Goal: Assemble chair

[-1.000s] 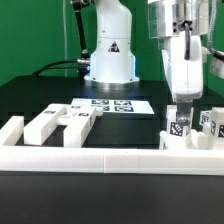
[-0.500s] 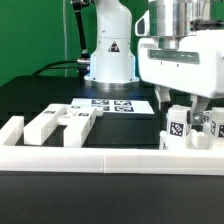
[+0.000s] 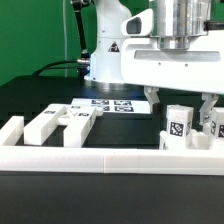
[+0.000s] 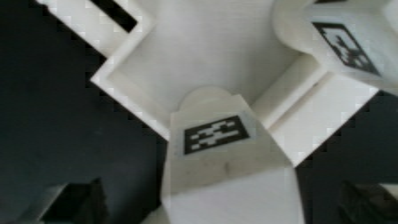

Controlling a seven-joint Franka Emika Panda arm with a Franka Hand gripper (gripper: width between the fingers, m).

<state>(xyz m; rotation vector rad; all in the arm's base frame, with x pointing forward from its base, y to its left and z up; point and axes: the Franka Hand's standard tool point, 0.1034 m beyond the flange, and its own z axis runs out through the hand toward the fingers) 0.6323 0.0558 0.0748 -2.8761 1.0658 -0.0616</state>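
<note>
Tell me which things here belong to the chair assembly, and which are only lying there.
For the job: chair pieces, tagged post, gripper.
Only lying there: marker board, border rail.

Gripper (image 3: 180, 100) jaws wide apart. Tagged post (image 3: 178, 126) stands upright directly below the gap. Second post (image 3: 215, 122) close by one jaw, white rail (image 3: 100, 158) near. Free table (image 3: 130, 128) beyond the other jaw.

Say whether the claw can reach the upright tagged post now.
Probably yes. The claw hangs open just above the post, and nothing lies between them. Another white piece close beside the post may crowd one side of the claw.
</note>
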